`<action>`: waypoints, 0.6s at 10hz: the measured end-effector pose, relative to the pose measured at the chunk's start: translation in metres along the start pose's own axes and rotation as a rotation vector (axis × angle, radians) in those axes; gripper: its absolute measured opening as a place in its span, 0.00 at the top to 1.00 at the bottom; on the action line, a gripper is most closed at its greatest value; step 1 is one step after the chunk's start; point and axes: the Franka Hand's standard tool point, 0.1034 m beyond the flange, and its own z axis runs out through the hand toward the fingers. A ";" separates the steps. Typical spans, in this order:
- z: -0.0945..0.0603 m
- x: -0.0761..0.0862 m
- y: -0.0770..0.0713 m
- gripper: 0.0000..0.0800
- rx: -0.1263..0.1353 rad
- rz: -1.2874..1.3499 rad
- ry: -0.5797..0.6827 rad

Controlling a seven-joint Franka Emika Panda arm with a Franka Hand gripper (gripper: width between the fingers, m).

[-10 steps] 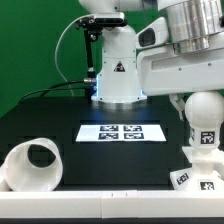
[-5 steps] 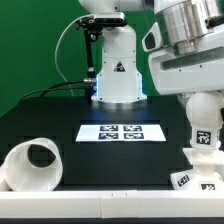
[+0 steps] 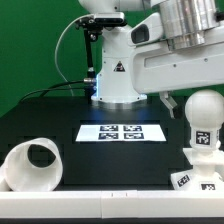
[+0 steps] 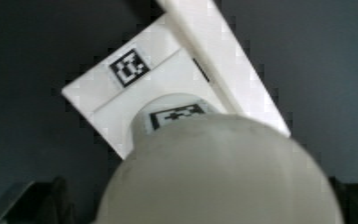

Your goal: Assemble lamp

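At table near edge, exterior view's right: bulb stands upright on base, long axis vertical, round head up, tagged neck down. Gripper over head, fingers spread wide either side, gripping nothing. Shade lies on side at exterior view's left, well apart, mouth facing camera. Marker board flat behind.

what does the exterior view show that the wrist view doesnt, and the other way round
Only the exterior view: the shade lying on its side at that view's left, the marker board mid-table, and the robot arm. Only the wrist view: a look down onto the bulb with two dark fingertips standing clear on either side of it. Both: the bulb upright on the tagged base.
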 end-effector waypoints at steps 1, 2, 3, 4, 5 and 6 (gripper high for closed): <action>0.000 0.000 -0.002 0.13 0.001 -0.056 0.008; 0.000 0.000 -0.001 0.13 0.000 -0.110 0.008; 0.000 0.001 -0.001 0.13 0.000 -0.203 0.008; 0.000 0.002 0.001 0.13 -0.005 -0.318 0.009; 0.000 0.003 0.004 0.13 -0.026 -0.481 0.013; 0.001 0.005 0.005 0.13 -0.047 -0.637 0.015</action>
